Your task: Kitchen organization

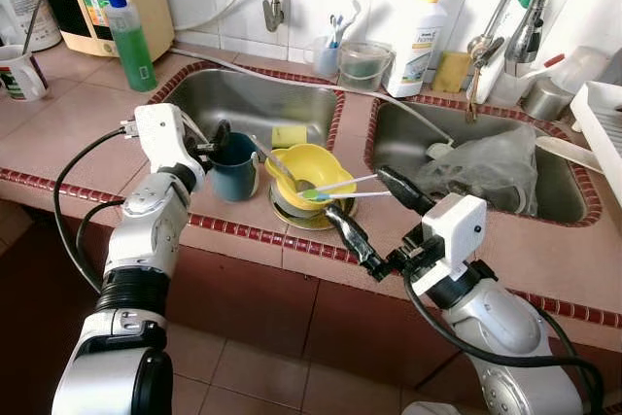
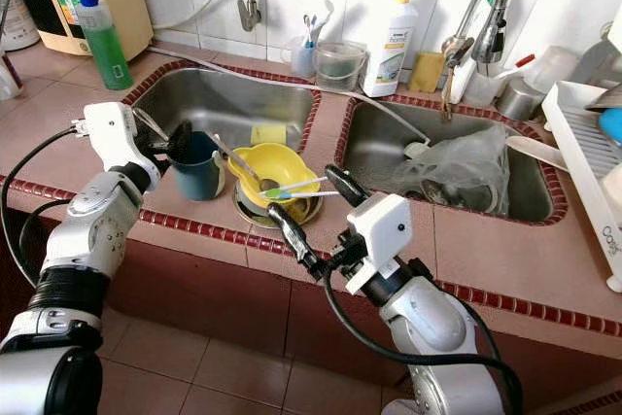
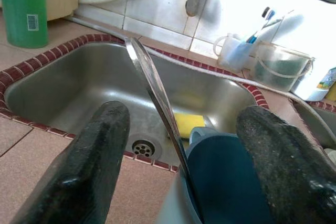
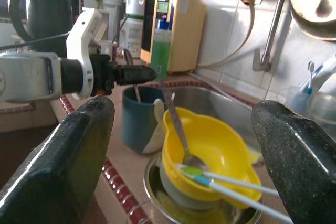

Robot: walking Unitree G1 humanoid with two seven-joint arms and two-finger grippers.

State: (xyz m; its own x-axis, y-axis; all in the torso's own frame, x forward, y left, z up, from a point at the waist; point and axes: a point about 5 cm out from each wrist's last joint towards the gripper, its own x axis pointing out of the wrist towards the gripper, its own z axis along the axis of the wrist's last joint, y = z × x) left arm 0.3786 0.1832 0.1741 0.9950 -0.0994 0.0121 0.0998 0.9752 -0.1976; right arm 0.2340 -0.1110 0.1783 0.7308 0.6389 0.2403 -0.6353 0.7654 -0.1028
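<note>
A dark blue mug [image 1: 234, 167] stands on the tiled counter strip in front of the left sink [image 1: 243, 99]. A metal utensil [image 3: 157, 98] leans out of it. My left gripper [image 1: 216, 140] is open at the mug's rim, one finger [image 3: 84, 171] on each side. Beside the mug a yellow bowl [image 1: 313, 164] rests in a steel bowl [image 1: 288, 211]. It holds a metal spoon [image 4: 178, 129] and two white-handled utensils [image 1: 342, 188] with green and blue tips. My right gripper [image 1: 374, 211] is open just right of the bowls, its fingers pointing at them without touching.
A yellow sponge [image 1: 289, 135] lies in the left sink. The right sink [image 1: 389, 143] holds a crumpled plastic bag [image 1: 486, 167]. A green soap bottle [image 1: 129, 36], a white bottle [image 1: 416, 41] and cups line the back wall. A dish rack [image 1: 603, 133] sits far right.
</note>
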